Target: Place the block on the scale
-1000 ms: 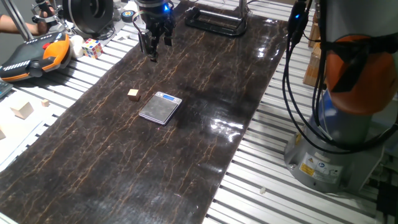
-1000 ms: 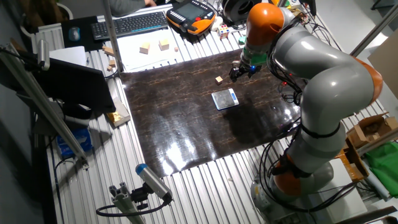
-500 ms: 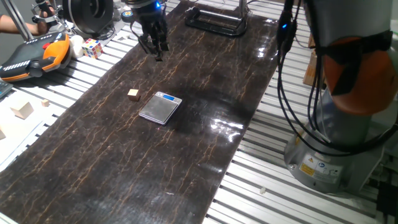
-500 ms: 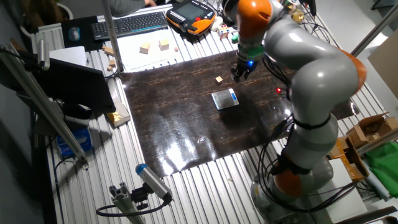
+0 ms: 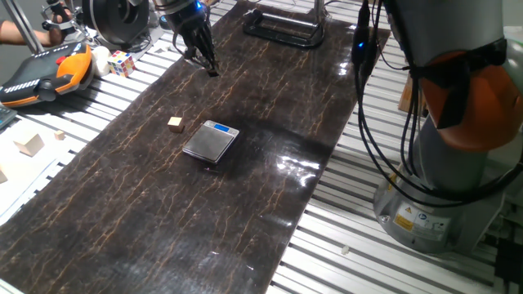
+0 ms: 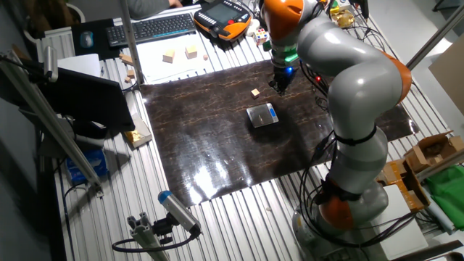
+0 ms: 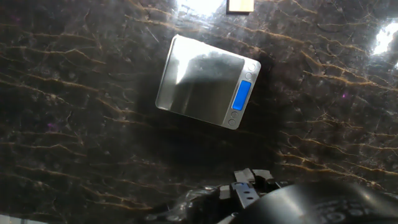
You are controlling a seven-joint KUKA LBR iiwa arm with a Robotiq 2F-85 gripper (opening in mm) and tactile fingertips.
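Note:
The block is a tiny tan cube on the dark marbled mat, just left of the scale, a thin silver plate with a blue display. They lie close together but apart. My gripper hangs above the mat's far end, well beyond both, and holds nothing; its fingers are closed. In the other fixed view the gripper is right of the block and above the scale. The hand view looks down on the scale, with the block cut off by the top edge.
A Rubik's cube, an orange teach pendant and pale wooden blocks lie left of the mat. A black frame stands at the mat's far end. The arm's base is on the right.
The hand has stayed in about the same place but has turned about its wrist. The block and scale have not moved.

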